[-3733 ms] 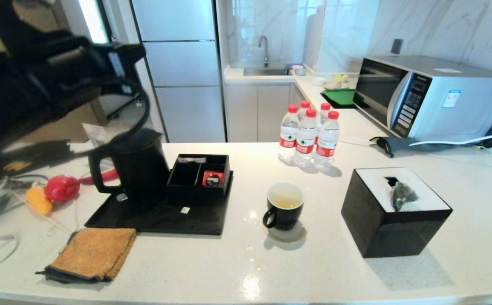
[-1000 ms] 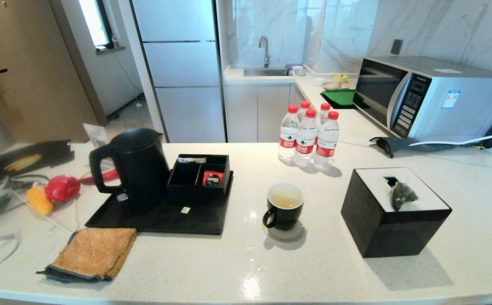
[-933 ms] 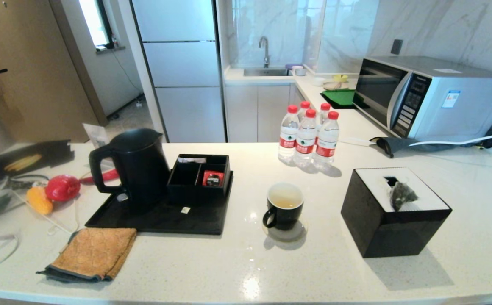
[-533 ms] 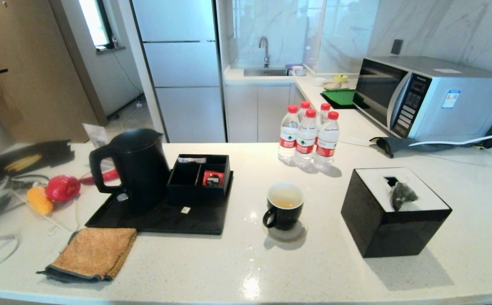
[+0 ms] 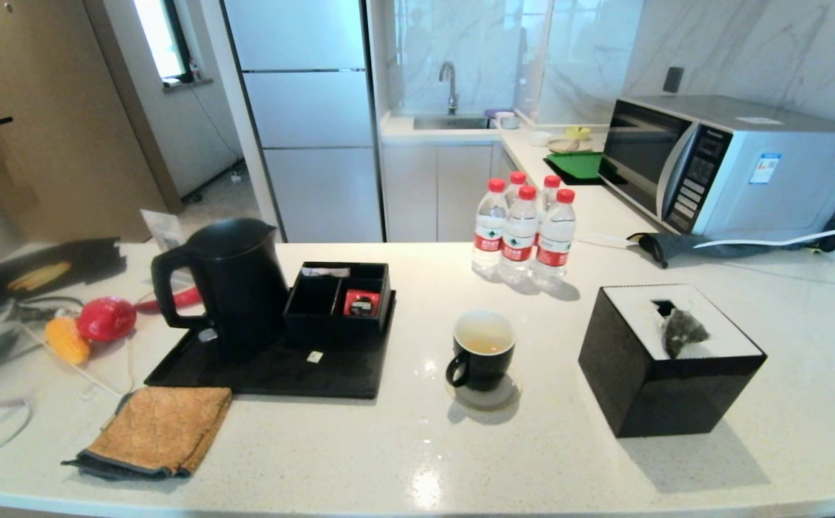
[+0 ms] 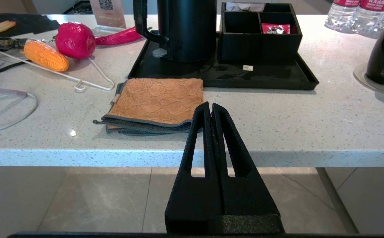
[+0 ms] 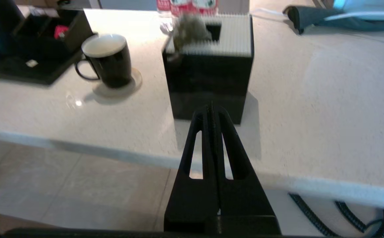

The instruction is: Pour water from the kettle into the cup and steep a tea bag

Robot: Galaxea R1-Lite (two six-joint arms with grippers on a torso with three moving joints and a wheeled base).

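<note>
Tea bag [image 5: 683, 332] sits atop the tissue box [image 5: 669, 392], three o'clock from the filled cup [image 5: 482, 351]. Right gripper [image 7: 211, 110], pinched shut and empty, is nearer, bag at its twelve o'clock; left gripper [image 6: 210, 110] shut, parked.

No lettering reads clearly; a QR code shows on the card [image 6: 107, 10] behind the kettle [image 6: 187, 29].
</note>
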